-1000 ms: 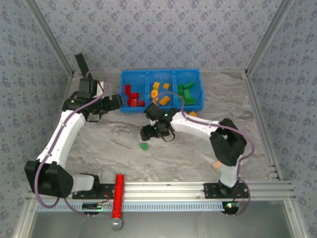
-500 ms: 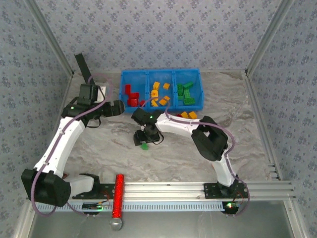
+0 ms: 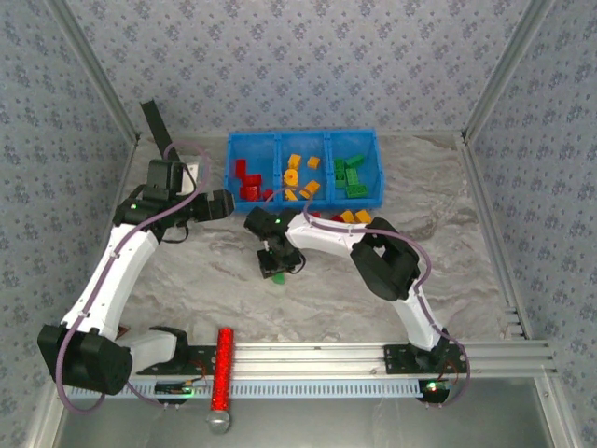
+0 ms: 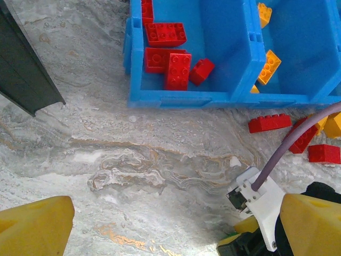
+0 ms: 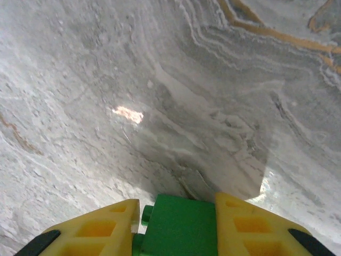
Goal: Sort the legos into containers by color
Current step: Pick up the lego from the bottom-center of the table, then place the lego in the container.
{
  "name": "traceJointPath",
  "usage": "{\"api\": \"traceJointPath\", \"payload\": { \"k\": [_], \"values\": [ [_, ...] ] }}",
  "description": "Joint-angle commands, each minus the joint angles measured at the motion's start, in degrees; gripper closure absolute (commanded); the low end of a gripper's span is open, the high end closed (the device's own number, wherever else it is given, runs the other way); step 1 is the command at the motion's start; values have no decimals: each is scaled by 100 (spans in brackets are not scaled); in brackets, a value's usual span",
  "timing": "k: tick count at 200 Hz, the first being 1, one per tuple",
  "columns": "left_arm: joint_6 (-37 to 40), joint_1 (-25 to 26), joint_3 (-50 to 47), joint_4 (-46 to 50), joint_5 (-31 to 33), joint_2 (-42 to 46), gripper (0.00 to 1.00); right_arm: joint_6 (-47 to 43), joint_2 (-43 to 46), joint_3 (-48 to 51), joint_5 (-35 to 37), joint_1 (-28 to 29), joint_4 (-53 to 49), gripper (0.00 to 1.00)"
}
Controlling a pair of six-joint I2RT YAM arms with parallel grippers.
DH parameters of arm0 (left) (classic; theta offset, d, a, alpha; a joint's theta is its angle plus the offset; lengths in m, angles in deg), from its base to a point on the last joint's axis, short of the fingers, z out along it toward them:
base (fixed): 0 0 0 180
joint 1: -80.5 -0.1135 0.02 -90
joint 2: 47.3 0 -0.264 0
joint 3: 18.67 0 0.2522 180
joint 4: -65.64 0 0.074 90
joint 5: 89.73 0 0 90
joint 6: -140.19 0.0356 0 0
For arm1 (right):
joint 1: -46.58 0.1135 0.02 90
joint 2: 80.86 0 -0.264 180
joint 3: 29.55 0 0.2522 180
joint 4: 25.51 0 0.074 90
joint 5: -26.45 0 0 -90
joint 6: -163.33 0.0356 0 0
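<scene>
- Green brick (image 5: pixel 178 229), mid-table at about 7 o'clock from the bin (image 3: pixel 280 137). It is pinched between the yellow fingers (image 5: pixel 120 218) of my right gripper (image 5: pixel 177 205), pads pressed to two opposite sides. The marbled table (image 5: pixel 160 80) lies close beneath, and I cannot tell whether the brick has left it.
- Destination: the bin's 3 o'clock compartment, where the other greens (image 3: pixel 350 177) lie. Orange pieces sit in the middle one and red pieces at 9 o'clock.
- Loose reds (image 4: pixel 270 122) and oranges (image 3: pixel 363 217) lie on the table just in front of the bin's near wall, across my likely path.
- My left gripper (image 4: pixel 176 213) hangs at about 10 o'clock from the brick, near the bin's 9 o'clock corner, with jaws spread wide and nothing between them.
- Risk, as I judge it: the brick is held only near my fingertips, so a quick lift or swing could twist it loose and drop it short of the bin.
- Risk: my right forearm and its cable (image 4: pixel 287 144) pass low over the loose reds, so a sweep toward 1 o'clock could scatter them.
- Risk: letting go too early would put green in with the orange, since the two compartments share a wall.
- Risk: my two wrists sit near each other, so a wide turn could knock them together.
- Writing: I can read no brand, label or lettering on the bricks, bin or fingers.
</scene>
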Motion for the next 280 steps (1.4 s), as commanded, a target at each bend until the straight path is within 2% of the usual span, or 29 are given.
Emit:
{"api": "traceJointPath", "payload": {
  "k": [1, 28, 51, 68, 98, 128, 145, 162, 184, 205, 230, 265, 280],
  "values": [
    [27, -58, 56, 5, -143, 102, 1, -223, 422, 269, 79, -202, -640, 68],
    [-9, -76, 69, 2, -206, 4, 1, -603, 1047, 469, 614, -823, -914, 68],
    [-30, -76, 66, 14, -312, -107, 1, -1238, 1226, 124, 1124, -1509, -1117, 68],
    [-101, -8, 35, 60, -182, -210, 1, -1651, 1183, -339, 1479, -1896, -1183, 68],
    [260, 645, 39, 255, 783, -381, 1, -2222, 885, -1144, 1869, -2479, -1054, 68],
    [119, 852, -182, 171, 608, -417, 1, -2609, 361, -1995, 2020, -2906, -916, 68],
    [18, 1128, -225, 181, 623, -492, 1, -2675, -27, -2424, 1988, -3102, -801, 69],
    [-220, 1509, -125, 324, 930, -656, 3, -2720, -399, -2795, 1882, -3232, -707, 69],
    [-452, 2158, 274, 655, 1404, -1025, 4, -2758, -818, -3133, 1715, -3339, -645, 69],
    [-641, 2715, 570, 636, 1492, -1356, 4, -2746, -996, -3138, 1623, -3424, -499, 68],
    [-835, 3279, 988, 556, 1491, -1939, 4, -2688, -1022, -2997, 1505, -3474, -343, 60],
    [-1058, 3805, 1677, 346, 1445, -2827, 4, -2736, -880, -2785, 1413, -3557, -194, 48],
    [-1087, 3987, 2044, 311, 1441, -3261, 4, -2741, -737, -2657, 1334, -3623, -88, 47]
  ]
}}
